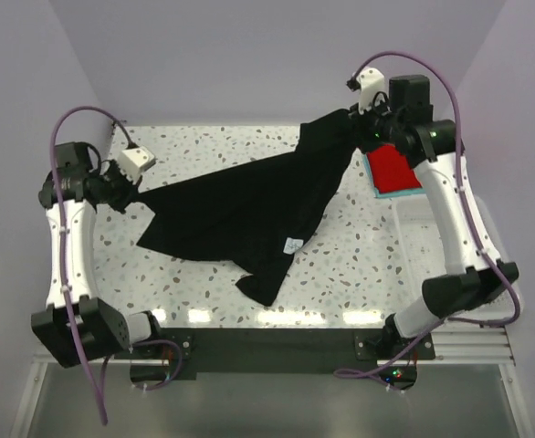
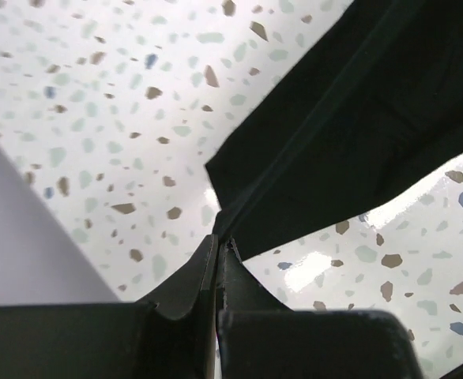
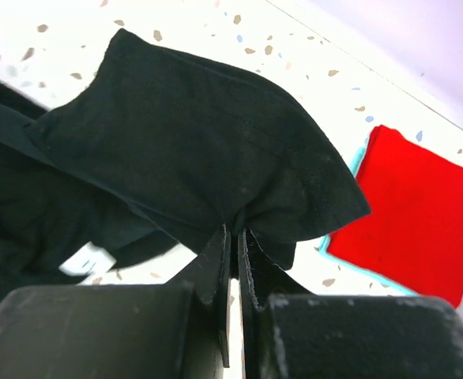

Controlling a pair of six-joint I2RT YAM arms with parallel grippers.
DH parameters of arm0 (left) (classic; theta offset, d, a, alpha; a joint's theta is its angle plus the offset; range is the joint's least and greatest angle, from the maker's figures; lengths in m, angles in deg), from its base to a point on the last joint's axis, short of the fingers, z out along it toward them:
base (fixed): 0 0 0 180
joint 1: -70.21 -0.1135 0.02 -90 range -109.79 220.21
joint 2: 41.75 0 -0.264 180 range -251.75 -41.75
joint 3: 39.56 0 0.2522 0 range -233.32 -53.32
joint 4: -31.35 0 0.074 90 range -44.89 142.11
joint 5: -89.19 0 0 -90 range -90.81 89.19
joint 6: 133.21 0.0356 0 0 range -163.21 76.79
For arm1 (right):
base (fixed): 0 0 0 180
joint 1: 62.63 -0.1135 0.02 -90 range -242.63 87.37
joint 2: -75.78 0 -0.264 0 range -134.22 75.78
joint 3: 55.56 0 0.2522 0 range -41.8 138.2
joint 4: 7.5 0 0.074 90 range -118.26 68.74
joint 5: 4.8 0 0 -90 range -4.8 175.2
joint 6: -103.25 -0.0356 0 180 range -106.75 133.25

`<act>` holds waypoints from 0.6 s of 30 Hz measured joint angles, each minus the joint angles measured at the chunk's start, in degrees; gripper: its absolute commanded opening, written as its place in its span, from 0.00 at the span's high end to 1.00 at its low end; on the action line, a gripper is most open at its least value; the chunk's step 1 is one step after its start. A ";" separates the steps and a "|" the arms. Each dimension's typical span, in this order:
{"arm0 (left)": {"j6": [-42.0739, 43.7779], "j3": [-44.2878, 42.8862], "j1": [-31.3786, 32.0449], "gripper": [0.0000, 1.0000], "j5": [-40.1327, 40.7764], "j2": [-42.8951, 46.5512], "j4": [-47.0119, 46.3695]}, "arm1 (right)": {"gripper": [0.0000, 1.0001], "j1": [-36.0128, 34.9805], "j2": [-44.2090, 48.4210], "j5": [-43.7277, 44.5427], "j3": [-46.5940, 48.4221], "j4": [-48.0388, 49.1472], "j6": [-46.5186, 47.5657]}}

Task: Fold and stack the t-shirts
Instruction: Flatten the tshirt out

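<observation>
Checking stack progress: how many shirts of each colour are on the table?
black t-shirt: 1, spread out
red t-shirt: 1, folded
teal t-shirt: 1, only its edge shows under the red
Total: 3

light: bright, overhead | glare: table (image 1: 277, 317) near edge | focus: wrist foregrounds soft

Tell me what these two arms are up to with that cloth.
The arms have a black t-shirt stretched between them over the speckled table. The left gripper is shut on one corner of it at the left side, and the right gripper is shut on a fold of it at the far right. The shirt is not yet folded. A folded red shirt lies on a teal one by the right arm.
</observation>
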 measured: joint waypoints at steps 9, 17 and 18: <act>-7.72 -5.27 -3.28 1.00 -2.25 13.53 -3.26 | 1.00 -0.42 12.63 0.50 -1.11 -0.90 -2.10; -21.18 -15.41 -3.30 1.00 0.81 14.93 -16.02 | 1.00 -0.42 13.88 1.53 5.38 3.08 -5.88; -22.03 -16.74 -3.30 1.00 0.81 14.69 -16.52 | 1.00 -0.42 14.29 1.60 5.33 3.50 -6.23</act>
